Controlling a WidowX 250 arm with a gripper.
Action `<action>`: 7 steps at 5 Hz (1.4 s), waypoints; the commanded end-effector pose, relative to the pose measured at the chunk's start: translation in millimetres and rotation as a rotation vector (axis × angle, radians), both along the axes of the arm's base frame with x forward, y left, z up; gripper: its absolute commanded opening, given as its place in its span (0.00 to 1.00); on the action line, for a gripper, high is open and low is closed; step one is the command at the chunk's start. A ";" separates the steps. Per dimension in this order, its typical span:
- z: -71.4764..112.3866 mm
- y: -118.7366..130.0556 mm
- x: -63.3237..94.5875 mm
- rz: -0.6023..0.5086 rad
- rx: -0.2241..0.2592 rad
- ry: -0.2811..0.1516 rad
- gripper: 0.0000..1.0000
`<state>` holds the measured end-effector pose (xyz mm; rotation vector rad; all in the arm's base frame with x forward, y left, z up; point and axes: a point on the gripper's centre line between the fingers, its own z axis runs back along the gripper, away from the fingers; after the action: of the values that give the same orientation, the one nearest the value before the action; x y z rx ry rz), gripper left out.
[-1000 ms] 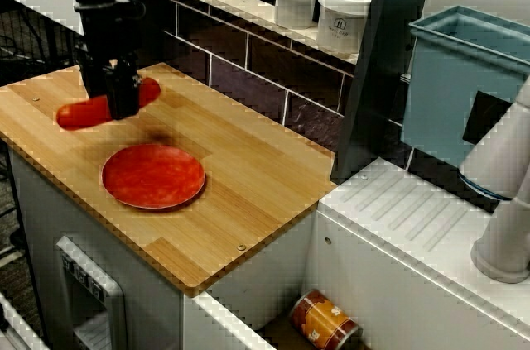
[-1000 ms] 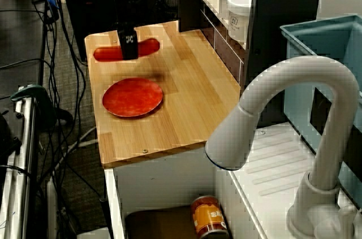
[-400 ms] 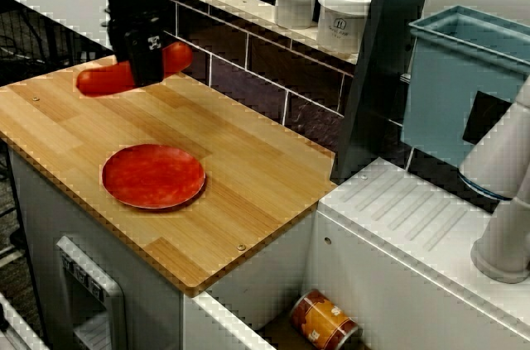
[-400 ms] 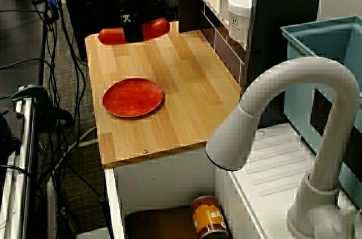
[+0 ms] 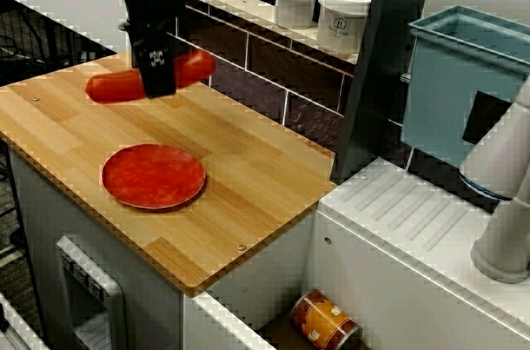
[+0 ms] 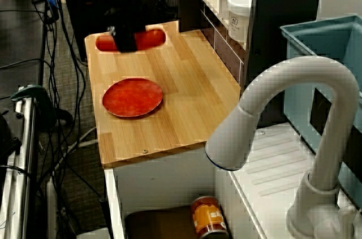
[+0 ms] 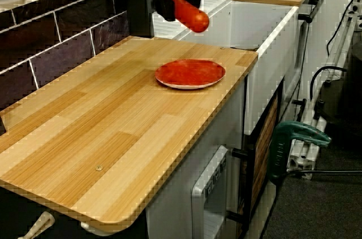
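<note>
One looks down frontally; one over the faucet; one low, endwise; all share the plate.

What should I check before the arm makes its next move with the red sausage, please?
1. Grip: gripper shut on the red sausage near its middle: ok.
2. Clearance: the sausage hangs above the counter, not touching it: ok.
3. Level: the sausage slants, one end lower, in the view from the counter's end: not ok.
4. Plate: the red plate lies flat and bare, apart from the gripper: ok.
5. Firmness of the hold: cannot tell.
</note>
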<state>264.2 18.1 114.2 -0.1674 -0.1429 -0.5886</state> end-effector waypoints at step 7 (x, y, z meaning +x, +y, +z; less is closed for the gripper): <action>-39.1 40.3 -14.3 -0.037 0.143 -0.052 1.00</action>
<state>254.5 46.4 64.8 -0.0445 -0.1044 -0.6330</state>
